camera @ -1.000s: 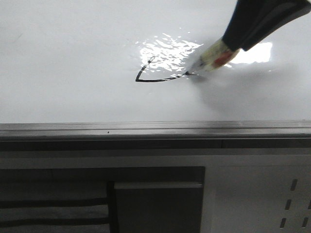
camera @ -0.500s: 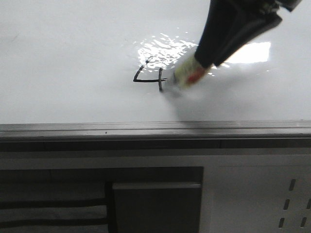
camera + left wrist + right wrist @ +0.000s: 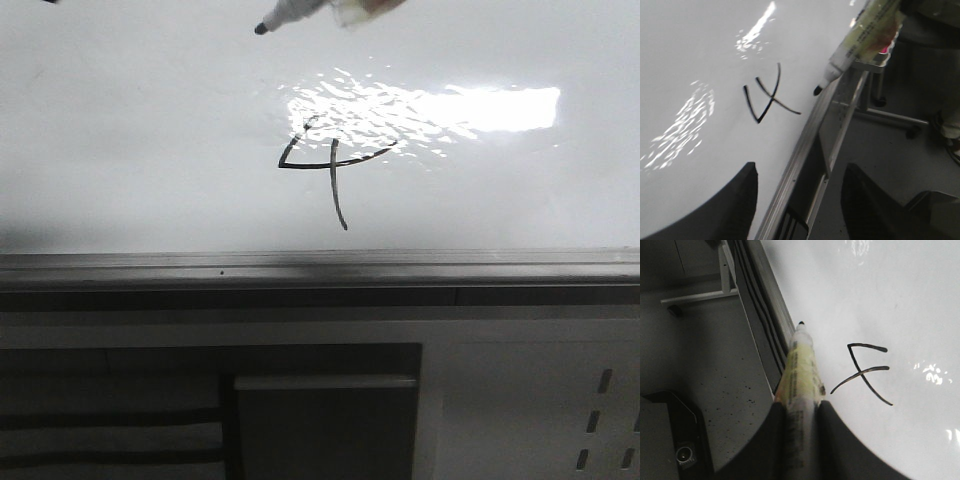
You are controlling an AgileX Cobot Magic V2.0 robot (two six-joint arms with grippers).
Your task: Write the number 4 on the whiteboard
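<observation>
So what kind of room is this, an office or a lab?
Probably a lab or workshop. A whiteboard stands upright, a white cabinet with slots stands past it, and the floor is speckled grey with a wheeled stand on it.

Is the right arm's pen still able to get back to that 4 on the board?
Probably yes: the marker sits clamped in the right tool, lifted off the whiteboard, and nothing lies between its tip and the number 4.

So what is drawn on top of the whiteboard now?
On the whiteboard sits the number 4 in black lines, partly washed out by glare. The marker, held by the right gripper, is lifted off.
</observation>
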